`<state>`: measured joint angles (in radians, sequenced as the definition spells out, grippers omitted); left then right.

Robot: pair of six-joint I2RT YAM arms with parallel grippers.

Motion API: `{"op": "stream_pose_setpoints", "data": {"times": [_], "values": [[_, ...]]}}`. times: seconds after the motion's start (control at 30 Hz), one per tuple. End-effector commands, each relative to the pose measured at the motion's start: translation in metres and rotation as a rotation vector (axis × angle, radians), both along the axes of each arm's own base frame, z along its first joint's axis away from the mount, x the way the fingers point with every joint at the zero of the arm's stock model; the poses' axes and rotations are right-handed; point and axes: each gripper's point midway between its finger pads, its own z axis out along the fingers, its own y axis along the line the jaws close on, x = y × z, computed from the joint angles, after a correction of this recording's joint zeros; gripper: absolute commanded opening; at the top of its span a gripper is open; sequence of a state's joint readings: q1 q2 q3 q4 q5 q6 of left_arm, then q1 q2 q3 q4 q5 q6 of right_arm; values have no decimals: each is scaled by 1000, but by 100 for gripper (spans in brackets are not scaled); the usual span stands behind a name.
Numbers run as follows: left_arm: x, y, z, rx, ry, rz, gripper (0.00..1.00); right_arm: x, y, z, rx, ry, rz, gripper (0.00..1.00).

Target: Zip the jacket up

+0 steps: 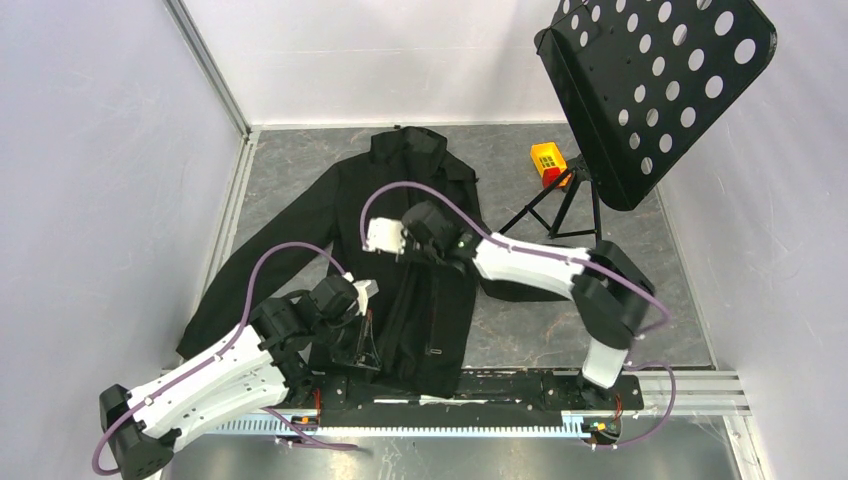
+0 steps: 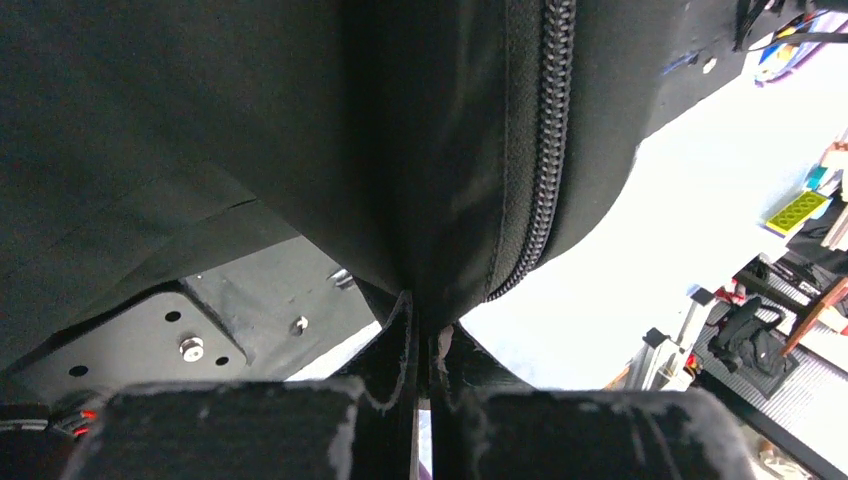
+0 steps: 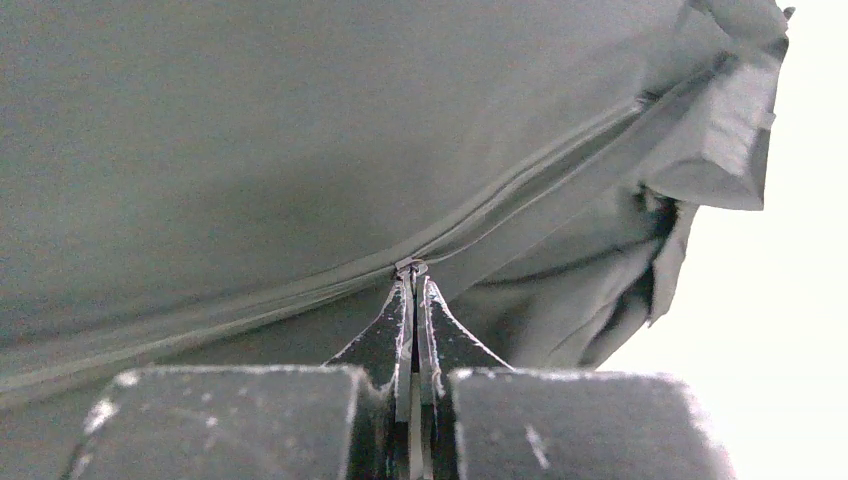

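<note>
Grey stone-patterned counter (image 1: 520,335) between white walls (image 1: 100,150) carries the jacket (image 1: 330,205), which lies flat with its collar at the far end and its hem near the arm bases. At the hem, the left tool (image 2: 420,312) is closed tightly on the lower edge of the jacket. The black fabric rises from between its fingers, and the zipper teeth (image 2: 545,130) run just to the right of the grip. Further up the front, the right tool (image 3: 411,290) has its fingers pressed together on the small zipper pull (image 3: 410,268), which sits on the zipper line directly at its tips. Beyond the right tool and to its right stands a black perforated music stand (image 1: 655,80), and a small orange block (image 1: 548,162) lies near its foot.
</note>
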<state>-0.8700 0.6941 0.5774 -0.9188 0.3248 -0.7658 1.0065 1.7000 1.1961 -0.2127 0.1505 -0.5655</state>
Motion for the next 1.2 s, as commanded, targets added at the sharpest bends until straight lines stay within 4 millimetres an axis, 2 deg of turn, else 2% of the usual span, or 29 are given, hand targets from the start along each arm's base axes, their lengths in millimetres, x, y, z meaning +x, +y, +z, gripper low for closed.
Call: {"op": "stream_pose_setpoints", "data": {"times": [0.0,0.13,0.3,0.53,0.73,0.87,1.03,1.1,1.17], "values": [[-37,17,-7,44,148,-101,2,115,-13,51,54,-266,-210,0],[-46,15,-5,15,186,-121,2,174,-13,67,86,-358,-242,0],[-51,14,-3,5,224,-135,2,246,-8,65,82,-440,-300,0],[-55,13,-1,8,259,-152,2,317,-6,69,141,-553,-379,0],[-60,9,-2,-18,311,-128,2,357,-12,62,186,-657,-425,0],[-60,8,-3,-12,323,-110,2,372,-18,62,248,-717,-439,0],[-59,3,-7,-7,355,-86,2,389,-37,71,349,-759,-478,0],[-51,1,-9,20,336,-62,2,391,-35,72,371,-748,-451,0],[-32,-9,-10,36,283,-29,2,387,-29,74,378,-742,-431,0]]}}
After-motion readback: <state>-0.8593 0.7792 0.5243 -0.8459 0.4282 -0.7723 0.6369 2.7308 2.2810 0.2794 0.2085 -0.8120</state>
